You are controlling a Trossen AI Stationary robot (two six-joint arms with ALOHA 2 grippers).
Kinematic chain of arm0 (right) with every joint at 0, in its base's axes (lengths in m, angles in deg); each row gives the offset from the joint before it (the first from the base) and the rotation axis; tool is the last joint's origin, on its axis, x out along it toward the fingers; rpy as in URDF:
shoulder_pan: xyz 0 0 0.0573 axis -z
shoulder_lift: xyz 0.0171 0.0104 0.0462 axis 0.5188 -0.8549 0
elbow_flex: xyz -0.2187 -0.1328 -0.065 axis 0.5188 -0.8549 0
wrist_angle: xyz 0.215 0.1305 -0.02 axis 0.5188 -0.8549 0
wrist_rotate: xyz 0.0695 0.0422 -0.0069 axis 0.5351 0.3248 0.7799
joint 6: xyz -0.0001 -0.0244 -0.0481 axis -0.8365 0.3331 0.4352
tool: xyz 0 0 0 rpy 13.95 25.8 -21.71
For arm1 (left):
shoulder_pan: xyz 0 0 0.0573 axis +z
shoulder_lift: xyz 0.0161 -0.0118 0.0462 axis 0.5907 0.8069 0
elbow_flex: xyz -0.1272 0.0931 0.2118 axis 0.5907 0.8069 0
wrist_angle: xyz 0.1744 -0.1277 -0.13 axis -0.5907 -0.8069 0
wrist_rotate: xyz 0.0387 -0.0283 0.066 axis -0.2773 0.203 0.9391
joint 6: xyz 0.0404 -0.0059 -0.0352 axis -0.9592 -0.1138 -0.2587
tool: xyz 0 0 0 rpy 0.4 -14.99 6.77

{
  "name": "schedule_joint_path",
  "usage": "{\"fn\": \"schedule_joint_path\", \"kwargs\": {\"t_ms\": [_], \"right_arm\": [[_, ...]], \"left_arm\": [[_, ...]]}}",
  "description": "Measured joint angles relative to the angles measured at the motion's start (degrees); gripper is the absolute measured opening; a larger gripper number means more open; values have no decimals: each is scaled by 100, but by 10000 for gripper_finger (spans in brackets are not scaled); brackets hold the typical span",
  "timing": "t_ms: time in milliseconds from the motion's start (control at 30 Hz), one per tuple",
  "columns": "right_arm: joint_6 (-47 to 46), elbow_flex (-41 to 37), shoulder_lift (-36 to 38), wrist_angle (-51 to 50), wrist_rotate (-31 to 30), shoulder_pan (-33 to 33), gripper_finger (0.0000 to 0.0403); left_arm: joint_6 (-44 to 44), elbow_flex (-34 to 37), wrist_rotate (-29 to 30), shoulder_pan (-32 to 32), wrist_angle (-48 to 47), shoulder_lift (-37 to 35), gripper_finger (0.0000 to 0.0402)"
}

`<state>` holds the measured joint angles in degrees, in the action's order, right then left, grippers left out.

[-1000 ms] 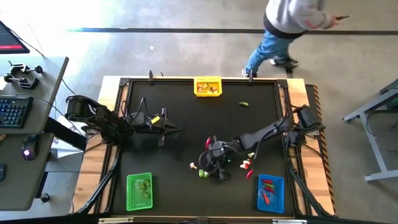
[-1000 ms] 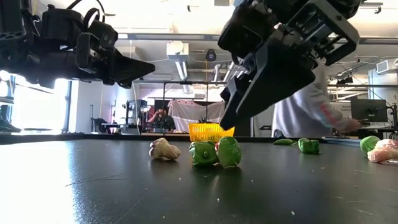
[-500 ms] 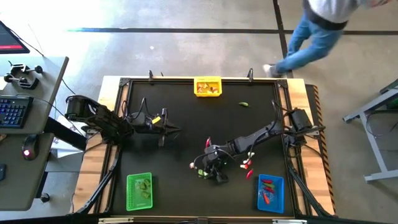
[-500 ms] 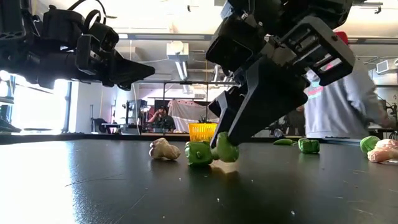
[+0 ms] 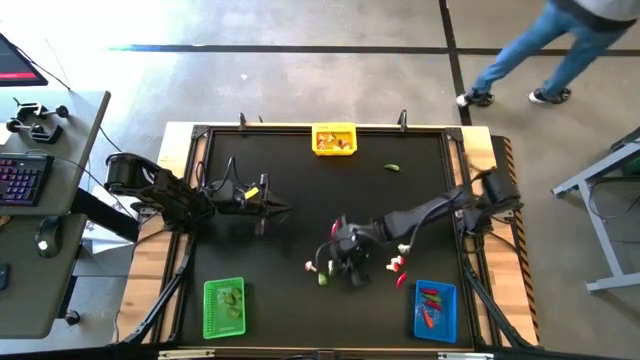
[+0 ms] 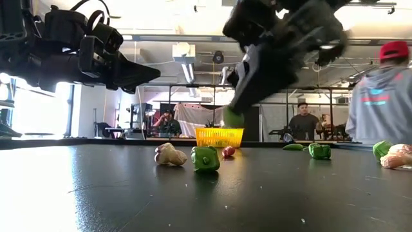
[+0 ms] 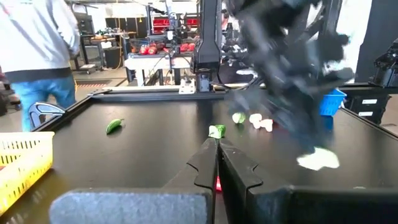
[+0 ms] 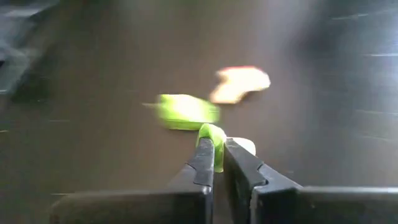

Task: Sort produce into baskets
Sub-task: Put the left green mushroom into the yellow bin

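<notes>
Fingers of the right tool [image 8: 214,152] are pinched shut on a small green piece [image 8: 211,138] of toy produce, and in the low view that piece [image 6: 233,117] hangs clear above the black tabletop [image 5: 300,200], held up under the blurred right tool [image 6: 237,111]. From above, the right tool [image 5: 345,262] sits over the middle of the tabletop, a little toward the near edge. Just below it lie a boxy green pepper piece [image 6: 205,158] and a whitish-tan piece [image 6: 169,154], close together, with a small red piece [image 6: 228,151] a bit behind them. Off to the right tool's side, near the blue basket [image 5: 435,310], are a few more red and pale pieces [image 5: 399,267]; the blue basket holds red ones. The green basket [image 5: 224,307] stands at the near left corner with green pieces in it, and the yellow basket [image 5: 334,139] at the far edge, with one green piece [image 5: 393,168] lying alone not far from it. The left tool [image 7: 216,149] is closed and empty, hovering over the left part of the tabletop, well apart from the baskets. A person in jeans [image 5: 545,55] walks on the floor beyond the far edge.
</notes>
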<state>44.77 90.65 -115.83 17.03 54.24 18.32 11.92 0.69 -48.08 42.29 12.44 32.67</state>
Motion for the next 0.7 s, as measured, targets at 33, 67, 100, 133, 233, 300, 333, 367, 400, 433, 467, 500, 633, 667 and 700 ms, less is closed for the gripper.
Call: {"fn": "schedule_joint_path", "kwargs": {"t_ms": [33,67,100,133,233,300,333,367,400,433,467,500,633,667,700], "right_arm": [[99,0,177,-179,-329,90,4],[194,0,354,-331,-711,200,5],[271,0,533,-422,-1072,337,7],[346,0,698,-475,-1377,507,8],[569,0,1039,-400,-1942,1174,4],[695,0,1075,-198,-2023,1692,3],[701,0,1067,-115,-2006,1955,3],[697,0,1028,43,-1959,2225,3],[694,0,981,210,-1870,2487,3],[679,2,920,287,-1812,2732,2],[690,1,840,337,-1731,2972,2],[701,-2,764,412,-1663,3195,2],[605,112,501,599,-1182,3979,1],[564,153,403,631,-1080,4124,1],[543,208,299,576,-982,4252,1]], "left_arm": [[-1,0,0,1,0,0,0],[-3,0,0,0,2,0,0],[-1,0,2,1,4,0,0],[-1,0,13,-1,3,0,0],[1,0,99,0,5,0,0],[13,0,178,-1,-2,0,0],[25,0,212,1,-4,0,0],[27,0,224,1,-4,0,0],[26,0,234,1,-23,0,0],[26,0,233,1,-40,0,0],[27,0,234,1,-50,0,0],[27,0,234,1,-73,0,0],[22,0,269,12,-131,0,0],[-6,0,271,23,-131,0,0],[-6,0,275,25,-131,0,0]]}}
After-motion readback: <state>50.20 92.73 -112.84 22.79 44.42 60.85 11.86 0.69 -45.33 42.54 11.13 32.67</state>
